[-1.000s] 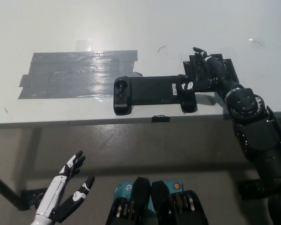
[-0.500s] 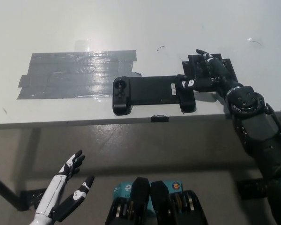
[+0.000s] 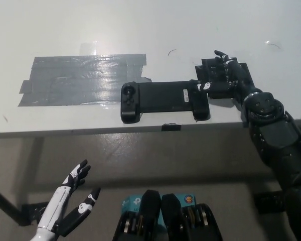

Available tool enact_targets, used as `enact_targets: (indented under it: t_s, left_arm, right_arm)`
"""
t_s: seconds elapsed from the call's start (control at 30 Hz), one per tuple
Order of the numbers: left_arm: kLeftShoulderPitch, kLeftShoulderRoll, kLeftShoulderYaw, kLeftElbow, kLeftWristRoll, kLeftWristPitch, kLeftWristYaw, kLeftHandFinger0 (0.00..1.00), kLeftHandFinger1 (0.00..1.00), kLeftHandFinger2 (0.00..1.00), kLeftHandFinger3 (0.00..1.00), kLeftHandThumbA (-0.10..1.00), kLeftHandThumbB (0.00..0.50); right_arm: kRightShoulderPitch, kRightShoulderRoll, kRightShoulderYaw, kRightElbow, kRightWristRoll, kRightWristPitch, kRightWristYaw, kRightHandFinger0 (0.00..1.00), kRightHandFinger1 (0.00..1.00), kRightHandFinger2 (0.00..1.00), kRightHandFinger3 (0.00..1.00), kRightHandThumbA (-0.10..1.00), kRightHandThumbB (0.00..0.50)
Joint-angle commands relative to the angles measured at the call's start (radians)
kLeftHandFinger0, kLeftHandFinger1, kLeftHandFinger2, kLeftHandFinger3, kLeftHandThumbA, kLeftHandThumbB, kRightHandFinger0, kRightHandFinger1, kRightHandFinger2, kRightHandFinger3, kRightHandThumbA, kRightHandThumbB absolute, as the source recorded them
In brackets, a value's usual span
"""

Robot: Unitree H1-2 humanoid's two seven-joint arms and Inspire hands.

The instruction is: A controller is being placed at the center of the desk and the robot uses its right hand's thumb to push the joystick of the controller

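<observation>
A long black controller (image 3: 163, 99) lies flat near the front edge of the white desk (image 3: 140, 30), with a grip at each end. My black right hand (image 3: 221, 76) hovers just above the desk at the controller's right end, its thumb tip touching the top of the right grip by the joystick area (image 3: 199, 90). The other fingers are spread over a black tape patch (image 3: 226, 73). My white left hand (image 3: 72, 198) hangs below the desk edge at the lower left, fingers apart, holding nothing.
A large patch of grey tape (image 3: 83, 79) covers the desk left of the controller. A small black tab (image 3: 171, 127) sits on the desk's front edge. Thin dark wires (image 3: 173, 51) lie on the desk behind the controller.
My right thumb has slid slightly to the right and back along the controller's right grip. The fingers have shifted a little farther away. The controller and left hand stay put.
</observation>
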Motion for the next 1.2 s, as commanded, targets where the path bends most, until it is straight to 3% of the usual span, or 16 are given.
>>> enact_targets:
  t_s: [0.0,0.33,0.5,0.6,0.63,0.73,0.87,0.97,1.07,1.1,1.17]
  left_arm:
    - [-0.008,0.009,0.008,-0.034,-0.014,-0.001,-0.012,1.00,1.00,1.00,1.00,0.69,0.303]
    - [-0.015,0.010,0.005,-0.027,-0.010,-0.014,-0.008,1.00,1.00,1.00,1.00,0.68,0.290]
    - [-0.018,0.011,0.004,-0.033,-0.012,-0.004,-0.012,1.00,1.00,1.00,1.00,0.69,0.296]
    - [-0.020,0.012,0.005,-0.034,-0.012,-0.003,-0.012,1.00,1.00,1.00,1.00,0.69,0.295]
    - [-0.021,0.012,0.005,-0.035,-0.014,-0.001,-0.014,1.00,1.00,1.00,1.00,0.68,0.289]
    - [-0.023,0.014,0.002,-0.036,-0.006,-0.008,-0.013,1.00,1.00,1.00,1.00,0.67,0.273]
    - [-0.027,0.015,0.003,-0.032,-0.005,-0.012,-0.011,1.00,1.00,1.00,1.00,0.67,0.280]
    - [-0.026,0.015,0.000,-0.037,0.004,0.010,-0.012,1.00,1.00,1.00,1.00,0.71,0.305]
    - [-0.027,0.015,0.001,-0.035,-0.004,0.002,-0.015,1.00,1.00,1.00,1.00,0.70,0.292]
    - [-0.028,0.016,0.001,-0.035,-0.006,0.002,-0.016,1.00,1.00,1.00,1.00,0.70,0.287]
    - [-0.030,0.018,0.001,-0.035,-0.007,0.005,-0.018,1.00,1.00,1.00,1.00,0.70,0.284]
  right_arm:
    - [-0.065,-0.006,-0.030,0.014,0.034,-0.034,-0.062,1.00,1.00,1.00,1.00,1.00,0.449]
    - [-0.076,-0.007,-0.068,0.020,0.057,-0.049,-0.111,1.00,1.00,1.00,1.00,1.00,0.358]
    - [-0.082,-0.012,-0.074,0.017,0.059,-0.039,-0.120,1.00,1.00,1.00,1.00,1.00,0.337]
    - [-0.088,-0.015,-0.076,0.022,0.061,-0.046,-0.128,1.00,1.00,1.00,1.00,1.00,0.310]
    - [-0.091,-0.013,-0.077,0.024,0.058,-0.056,-0.148,1.00,1.00,1.00,1.00,1.00,0.277]
    - [-0.095,-0.015,-0.083,0.021,0.063,-0.067,-0.166,1.00,1.00,1.00,1.00,1.00,0.276]
    - [-0.096,-0.021,-0.082,-0.006,0.056,-0.092,-0.191,1.00,1.00,1.00,1.00,1.00,0.175]
    - [-0.091,-0.031,-0.088,-0.048,0.058,-0.101,-0.199,1.00,1.00,1.00,1.00,1.00,0.195]
    - [-0.077,-0.042,-0.111,-0.119,0.083,-0.130,-0.174,1.00,1.00,1.00,1.00,1.00,0.173]
    - [-0.075,-0.043,-0.113,-0.130,0.083,-0.132,-0.171,1.00,1.00,1.00,1.00,1.00,0.206]
    - [-0.056,-0.045,-0.129,-0.234,0.093,-0.106,-0.152,1.00,1.00,1.00,1.00,1.00,0.134]
